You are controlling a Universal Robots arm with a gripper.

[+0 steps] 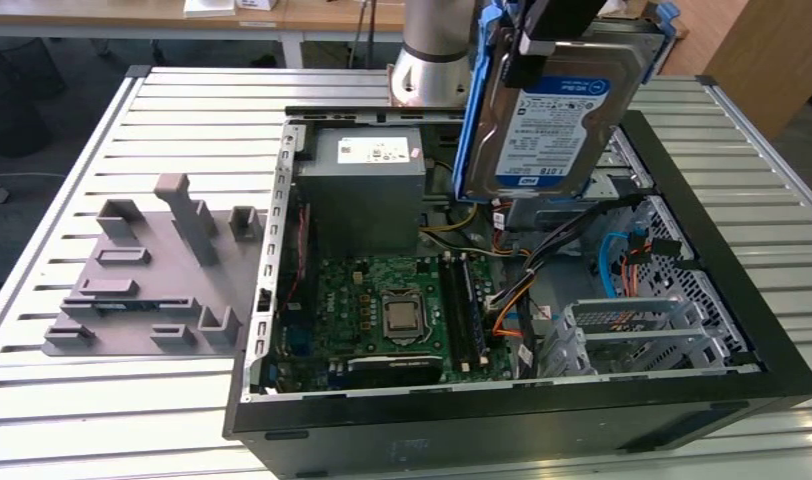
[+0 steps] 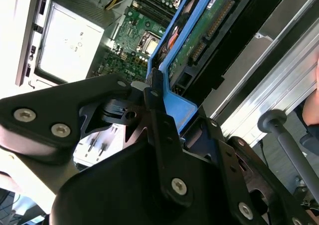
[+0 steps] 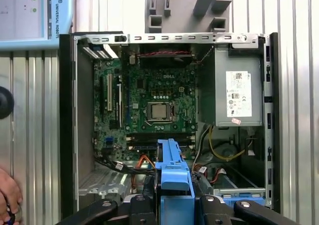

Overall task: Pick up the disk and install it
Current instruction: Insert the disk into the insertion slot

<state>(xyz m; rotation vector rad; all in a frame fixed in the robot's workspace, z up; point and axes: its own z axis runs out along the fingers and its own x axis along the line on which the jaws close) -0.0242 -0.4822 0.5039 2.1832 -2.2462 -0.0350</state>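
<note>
Blue-framed, the disk (image 1: 560,115) hangs upright over the open computer case (image 1: 513,425), at 1 o'clock from the circuit board (image 1: 366,290). The claw (image 2: 158,96) is clamped on its frame. Pickup is complete; seating in the case remains.

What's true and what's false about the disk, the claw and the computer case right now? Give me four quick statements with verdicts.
1. The claw holds the disk over the computer case. True.
2. A grey fixture lies beside the case, at the exterior view's left. True.
3. The disk rests on the fixture. False: it hangs in the claw.
4. The case is closed. False: it is open, the motherboard exposed.
</note>
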